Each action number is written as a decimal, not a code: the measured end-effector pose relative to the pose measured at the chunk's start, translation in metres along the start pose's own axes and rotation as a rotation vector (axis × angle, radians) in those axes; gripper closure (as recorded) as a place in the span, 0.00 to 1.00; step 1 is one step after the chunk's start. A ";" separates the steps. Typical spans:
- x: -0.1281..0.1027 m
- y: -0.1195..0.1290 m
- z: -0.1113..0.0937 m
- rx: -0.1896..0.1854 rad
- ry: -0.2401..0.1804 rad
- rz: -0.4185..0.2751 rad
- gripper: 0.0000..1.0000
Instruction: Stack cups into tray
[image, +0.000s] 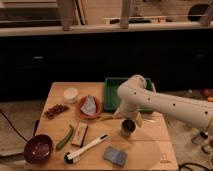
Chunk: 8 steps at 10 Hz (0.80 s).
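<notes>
We see a dull grey cup (128, 129) upright on the table (150, 146) near the green tray (112, 93). Our gripper (127, 120) sits atop it, open and not gripping it.

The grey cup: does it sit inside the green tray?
No, the grey cup stands on the wooden table in front of the green tray, below the gripper.

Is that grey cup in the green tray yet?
Out. The cup stands on the table before the tray, with the gripper right above it.
</notes>
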 end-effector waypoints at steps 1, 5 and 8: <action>0.001 0.003 0.006 -0.008 -0.002 0.007 0.20; 0.002 0.008 0.026 0.007 -0.009 0.023 0.20; -0.002 0.009 0.031 0.010 -0.014 0.019 0.23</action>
